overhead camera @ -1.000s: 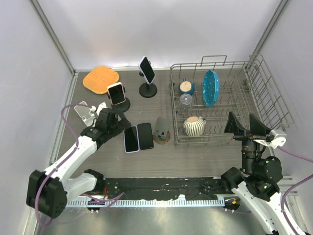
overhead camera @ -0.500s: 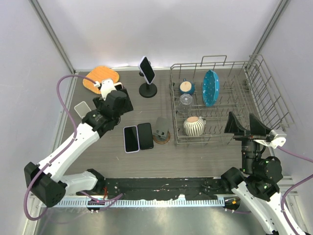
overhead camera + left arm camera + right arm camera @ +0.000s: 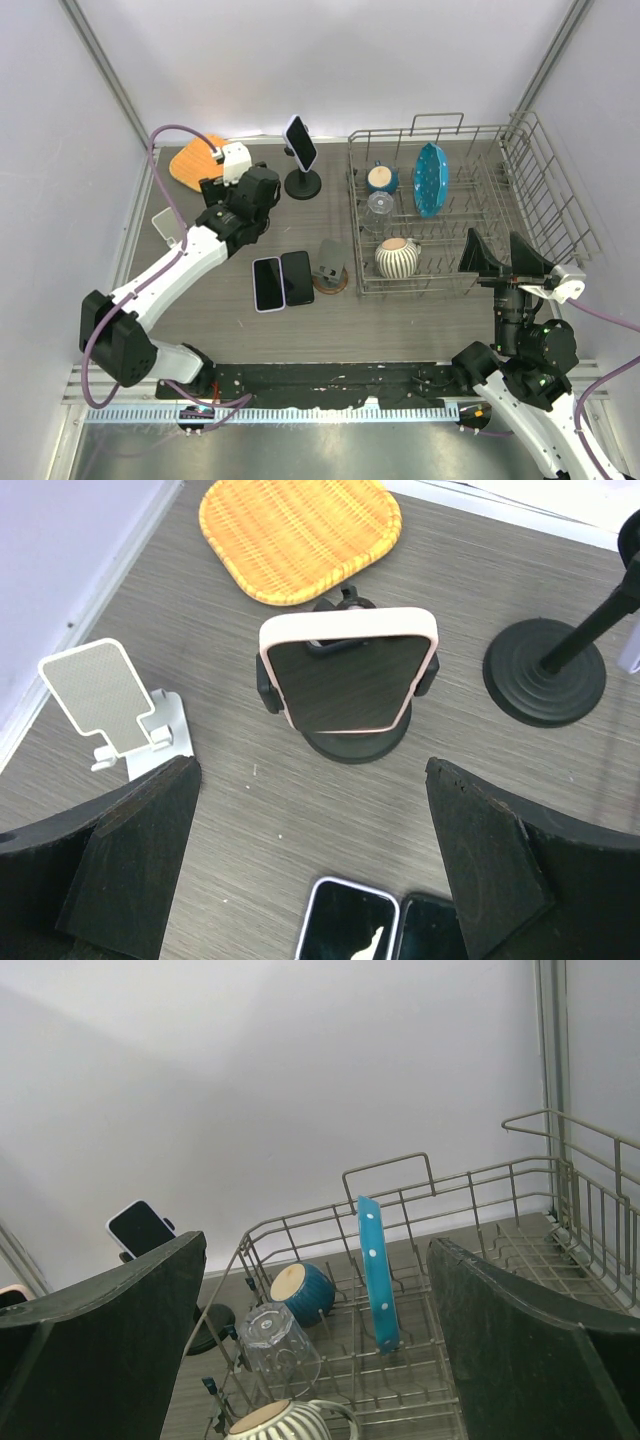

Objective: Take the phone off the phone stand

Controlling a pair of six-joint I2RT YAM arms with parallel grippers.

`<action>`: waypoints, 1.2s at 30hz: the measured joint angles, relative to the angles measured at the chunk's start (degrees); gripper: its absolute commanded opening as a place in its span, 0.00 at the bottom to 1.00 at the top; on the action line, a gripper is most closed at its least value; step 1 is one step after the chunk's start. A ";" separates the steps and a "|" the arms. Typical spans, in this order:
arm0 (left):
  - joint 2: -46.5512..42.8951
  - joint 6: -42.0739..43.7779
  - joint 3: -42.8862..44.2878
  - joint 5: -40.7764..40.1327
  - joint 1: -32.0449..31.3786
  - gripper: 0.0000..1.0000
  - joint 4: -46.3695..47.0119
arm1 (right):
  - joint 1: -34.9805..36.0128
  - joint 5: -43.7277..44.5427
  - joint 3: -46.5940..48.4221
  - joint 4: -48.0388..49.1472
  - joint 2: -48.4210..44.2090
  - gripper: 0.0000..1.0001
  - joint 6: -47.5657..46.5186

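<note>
**Left jaws wide over the pink-cased phone**

My left gripper (image 3: 312,780) hovers above the pink-cased, dark-screened phone (image 3: 348,685). The phone sits tilted back in the round-based black phone stand (image 3: 355,742), and I am not touching it. My jaws are spread wide, one finger on either side of the stand. Beyond the stand lies an orange woven mat (image 3: 300,530). My right gripper (image 3: 318,1245) hangs well to the stand's right, its jaws also wide and holding nothing.

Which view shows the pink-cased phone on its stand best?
Left wrist: the pink phone sits centred, unobstructed, on its stand, ahead of the open left tool. In the top view the left arm hides it. Right wrist view: at most a pink sliver at the left edge.
</note>
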 measured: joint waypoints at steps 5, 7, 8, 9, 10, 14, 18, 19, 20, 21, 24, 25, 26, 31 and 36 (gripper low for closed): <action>1.38 1.38 1.53 -1.42 0.44 1.00 1.25 | 0.00 -0.13 0.00 0.00 0.00 0.98 -0.22; 1.20 1.38 2.12 -1.25 0.70 1.00 1.31 | 0.00 -0.83 0.00 -0.02 0.00 0.98 -0.48; 0.96 1.42 2.25 -0.85 0.85 1.00 1.22 | 0.00 -1.42 0.00 -0.04 0.00 0.98 -0.50; 0.66 1.42 2.36 -0.37 0.96 1.00 0.90 | 0.00 -1.99 0.09 -0.20 0.02 0.98 -0.39; 0.26 1.40 2.56 0.39 1.18 1.00 0.26 | 0.00 -2.86 0.52 -0.72 0.39 0.98 -0.09; -2.80 1.44 3.45 4.33 1.75 1.00 -4.22 | 0.00 -8.31 5.73 -4.68 6.58 0.97 1.62; -7.63 2.45 4.90 8.44 2.03 1.00 -9.64 | 0.00 -16.59 17.14 -11.76 21.81 0.98 4.63; -9.42 2.69 5.03 9.44 2.03 1.00 -11.13 | 0.02 -18.60 19.89 -13.75 25.75 0.98 5.31; -10.78 3.02 5.03 10.10 2.05 1.00 -12.11 | 0.07 -21.55 22.86 -16.20 29.90 0.98 5.77; -12.48 3.52 4.98 10.86 2.08 1.00 -13.18 | 0.13 -24.15 25.20 -18.29 33.62 0.98 5.99; -17.07 4.94 4.33 12.57 2.08 1.00 -14.99 | 0.22 -31.34 30.47 -23.21 43.56 0.98 6.95; -19.08 5.68 3.30 13.18 2.08 1.00 -14.91 | 0.22 -33.86 31.65 -24.59 46.71 0.98 7.23; -20.81 6.19 2.19 13.70 2.08 1.00 -15.06 | 0.22 -35.50 32.15 -25.29 48.65 0.98 7.58; -26.25 7.74 -6.67 19.30 2.29 1.00 -12.66 | 0.26 -41.11 32.50 -29.77 59.89 0.98 10.23; -22.75 7.76 -10.05 31.91 2.36 1.00 -10.43 | 0.26 -36.68 32.50 -32.04 60.19 0.98 10.97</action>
